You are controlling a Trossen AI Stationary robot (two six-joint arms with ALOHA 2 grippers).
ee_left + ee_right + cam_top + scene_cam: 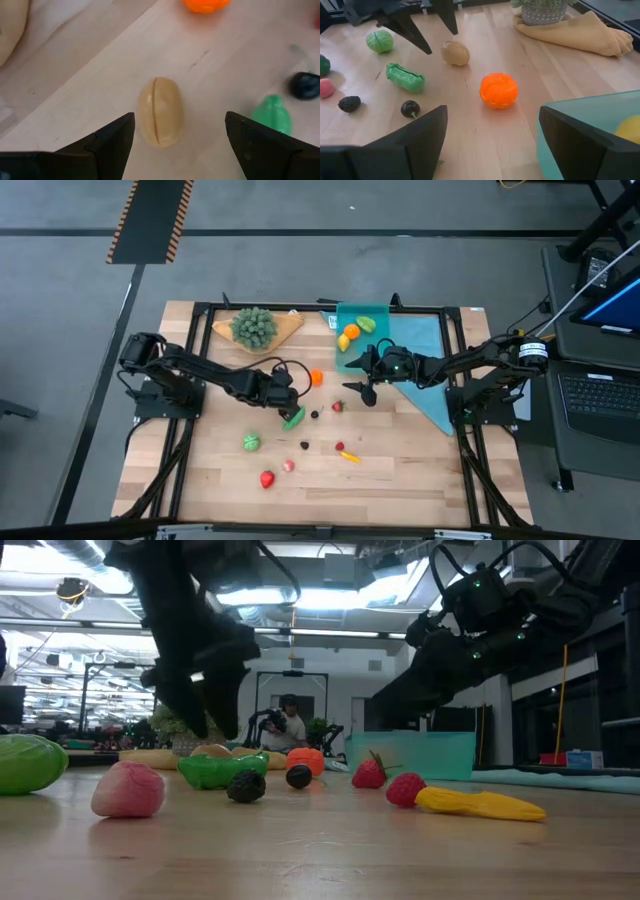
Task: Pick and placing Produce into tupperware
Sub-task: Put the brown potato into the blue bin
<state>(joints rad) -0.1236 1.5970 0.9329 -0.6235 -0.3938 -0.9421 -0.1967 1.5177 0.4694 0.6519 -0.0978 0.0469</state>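
Note:
My left gripper hangs open just above a tan egg-shaped produce piece that lies on the wood, one finger on either side and not touching it. My right gripper is open above the table, beside the teal tupperware. An orange piece lies on the table in front of it. The tupperware holds an orange piece, a yellow piece and a green piece. A green pod lies near the left gripper.
More produce is scattered toward the near edge: a green cabbage, red, pink and yellow pieces, and a strawberry. A bushy plant on a tan cloth stands at the far edge. A light-blue cloth lies under the right arm.

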